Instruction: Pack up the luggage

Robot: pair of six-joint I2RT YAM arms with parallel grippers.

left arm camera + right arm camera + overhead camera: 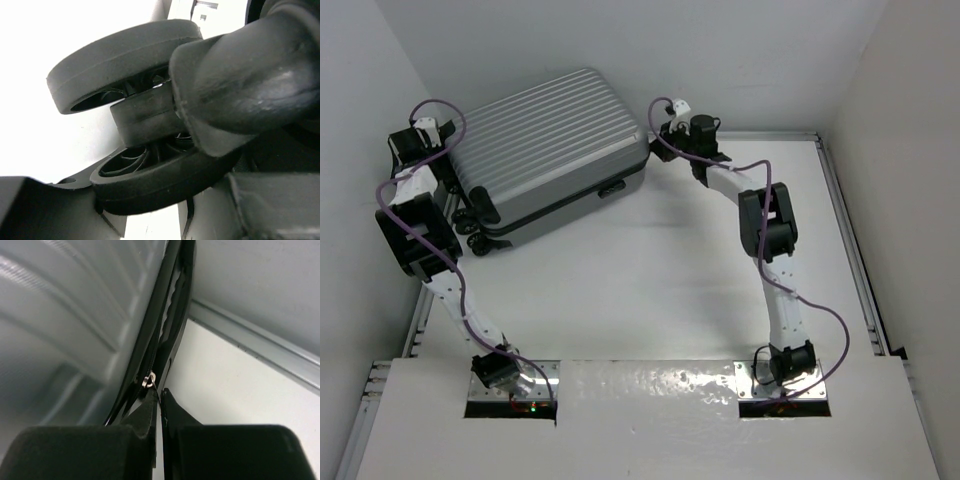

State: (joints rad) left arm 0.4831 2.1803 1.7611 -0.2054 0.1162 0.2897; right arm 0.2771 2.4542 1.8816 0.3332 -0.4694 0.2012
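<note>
— Where was the luggage (pixel 555 145)?
— Lying closed at the table's (pixel 670 280) far left, its inside hidden.
— The grippers?
— The right gripper (pixel 159 400) was clenched at the zipper (pixel 148 380). The left gripper (pixel 150 210) straddled a wheel (pixel 125 60); gripping or not, I couldn't tell.

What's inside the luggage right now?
Nothing can be told: the luggage lies closed on the table, only its ribbed shell and wheels showing. The inside is covered.

I have the luggage (pixel 555 150) lying flat at the far left of the tabletop (pixel 650 290), its wheels (pixel 478 218) at the left, nearer end. My left pincer (pixel 165 215) sits at those wheels. My right pincer (pixel 160 397) meets the seam at the case's far right corner.
</note>
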